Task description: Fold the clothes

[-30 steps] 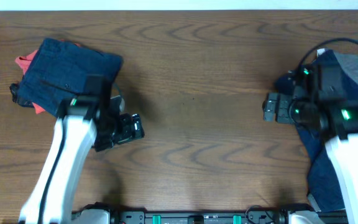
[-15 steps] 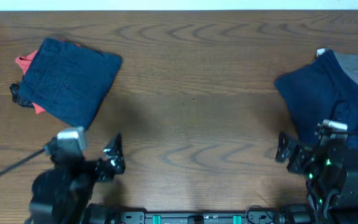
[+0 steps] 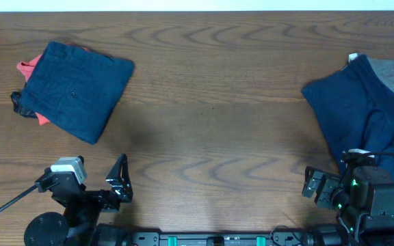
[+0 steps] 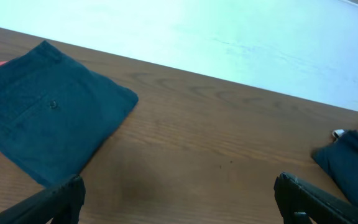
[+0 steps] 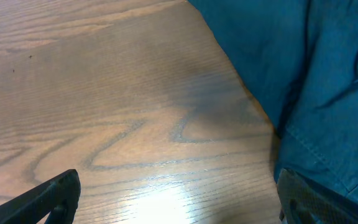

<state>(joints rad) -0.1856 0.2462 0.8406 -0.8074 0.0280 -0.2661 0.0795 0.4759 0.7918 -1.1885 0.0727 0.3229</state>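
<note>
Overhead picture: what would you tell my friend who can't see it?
Folded navy trousers lie on a red garment at the far left of a wooden table, and a loose navy pile sprawls on the right. Both arms sit at the near edge, the left gripper and right gripper with jaws open, holding nothing.

The bench is brown wood with wavy grain and a soft shine. The clothes are soft, matt blue cloth.

Brown desk with wavy wood grain, white wall beyond its far edge, filling the left wrist view's top
</note>
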